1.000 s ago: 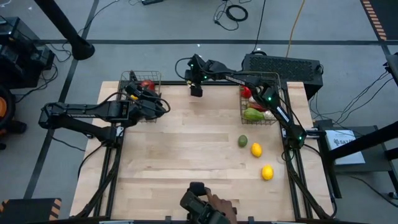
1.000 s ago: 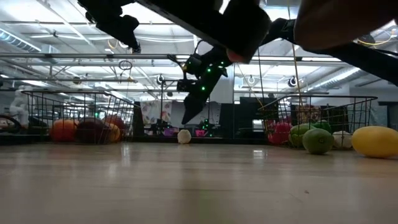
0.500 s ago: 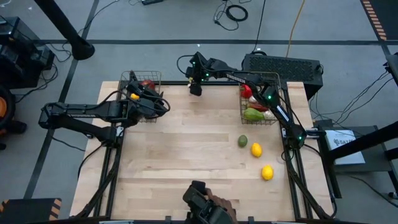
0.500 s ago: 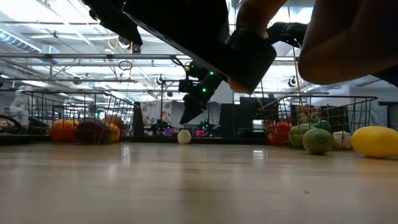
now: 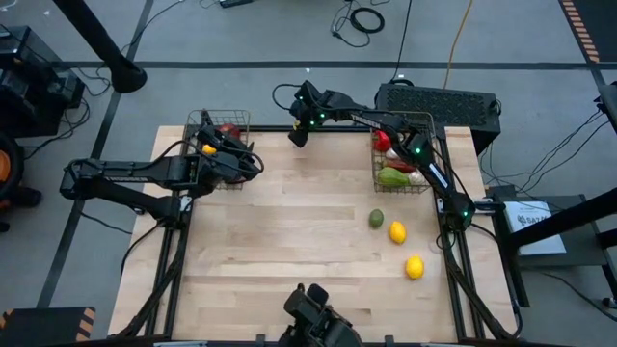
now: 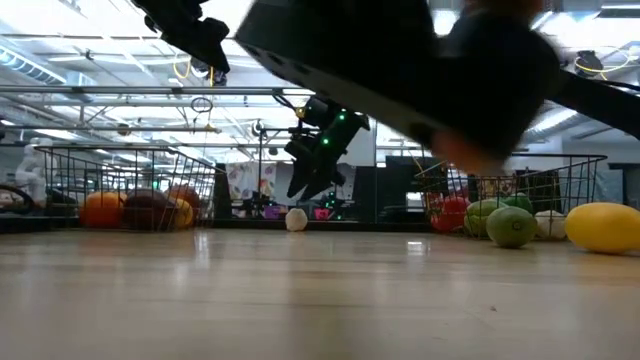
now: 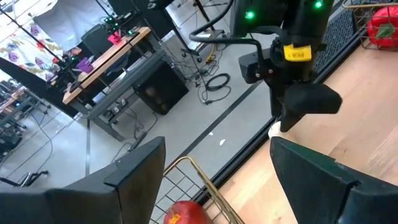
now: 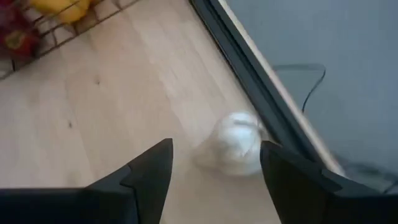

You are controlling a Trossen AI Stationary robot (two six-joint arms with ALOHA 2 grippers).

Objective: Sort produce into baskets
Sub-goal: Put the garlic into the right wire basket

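- Your right gripper (image 8: 214, 163) hangs over the white garlic (image 8: 238, 142) at the table's far edge, jaws apart on either side of it — lined up for a pick, not yet gripping.
- Your left gripper (image 7: 214, 171) waits open over the left basket (image 5: 221, 127).
- A lime (image 5: 376, 219) and two lemons (image 5: 397, 231) lie loose just near of the right basket (image 5: 405, 185) — likely next.

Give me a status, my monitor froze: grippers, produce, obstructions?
Right gripper open over white garlic at table's far edge. Left gripper open by left basket. Nothing blocking.
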